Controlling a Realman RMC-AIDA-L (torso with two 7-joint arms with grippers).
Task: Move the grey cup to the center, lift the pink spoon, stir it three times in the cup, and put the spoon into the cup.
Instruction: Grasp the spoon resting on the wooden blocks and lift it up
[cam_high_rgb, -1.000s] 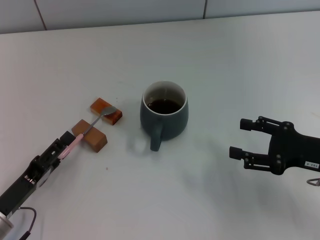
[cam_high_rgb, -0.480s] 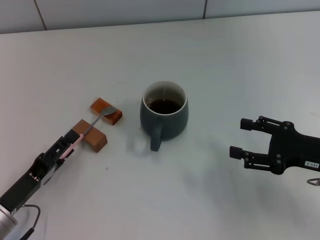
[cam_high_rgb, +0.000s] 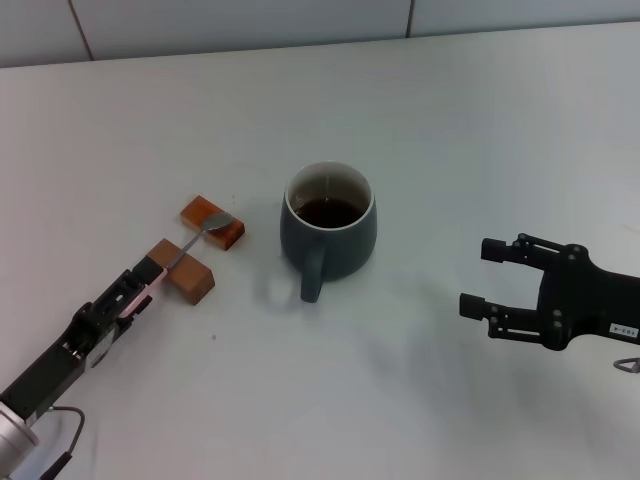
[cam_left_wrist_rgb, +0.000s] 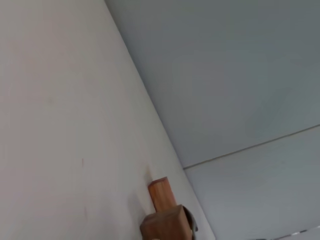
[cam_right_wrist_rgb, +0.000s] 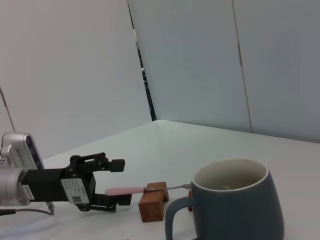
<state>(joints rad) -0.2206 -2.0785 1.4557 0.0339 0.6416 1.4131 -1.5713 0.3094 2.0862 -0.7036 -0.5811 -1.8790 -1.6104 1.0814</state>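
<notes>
The pink spoon (cam_high_rgb: 172, 262) lies on two brown wooden blocks in the left middle of the head view. Its long line runs on a slant, from lower left up to upper right. The little silver bowl points to the upper right and sits on the far block (cam_high_rgb: 212, 222). The thin neck crosses the near block (cam_high_rgb: 181, 271). The pink handle sticks out past that block toward the lower left.

The left tool (cam_high_rgb: 130, 296) is at the end of the pink handle, low on the counter (cam_high_rgb: 480, 130). In the right wrist view its fingers (cam_right_wrist_rgb: 113, 164) stand apart, one above and one below the handle (cam_right_wrist_rgb: 125, 191), and they do not squeeze it. The left arm runs off to the lower left corner of the head view.

The grey cup (cam_high_rgb: 328, 229) stands upright near the middle of the head view, just right of the blocks and not touching them. Its handle points down toward the bottom of the frame. There is dark drink inside it.

The right tool (cam_high_rgb: 483, 277) is in the lower right of the head view, well apart from the cup. Its fingers are wide apart and hold nothing. They point left, toward the cup
</notes>
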